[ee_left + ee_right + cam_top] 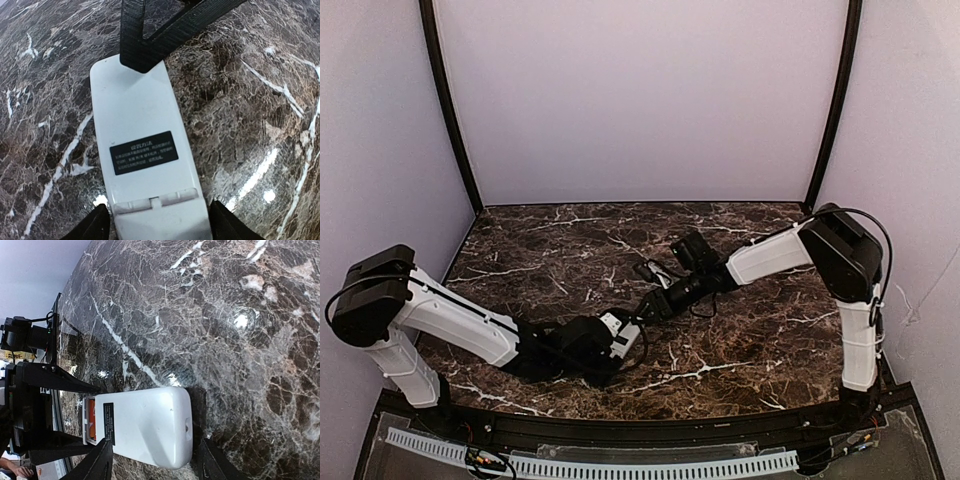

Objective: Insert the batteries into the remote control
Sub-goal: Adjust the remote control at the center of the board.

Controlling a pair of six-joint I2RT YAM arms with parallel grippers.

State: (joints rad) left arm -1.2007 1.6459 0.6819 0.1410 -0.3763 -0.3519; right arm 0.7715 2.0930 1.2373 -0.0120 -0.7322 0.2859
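Supporting table (770,340): dark veined marble; all the work sits near its middle, a little towards the near edge.
Left arm (460,320): stretched low from the near left corner to the centre, so its tip meets one end of the remote (145,125).
Right arm (770,255): folded in from the right and reaching down to the other end. I judge the two arms come from opposite ends so the thing cannot slide.
Remote: lying flat on the marble between the arms' tips, white back up, black sticker (144,152) showing. Back up makes sense, since the battery side must be reachable.
Left claw (157,222): jaws partly apart, a finger just beside each long edge. A thin gap seems to show, so nothing is gripped as far as I can see.
Right claw (155,460): also partly apart, fingers framing the remote in its own view, holding nothing I can make out.
Battery (92,417): an orange strip inside the remote's open end, on the left claw's side. How many sit there I cannot tell.
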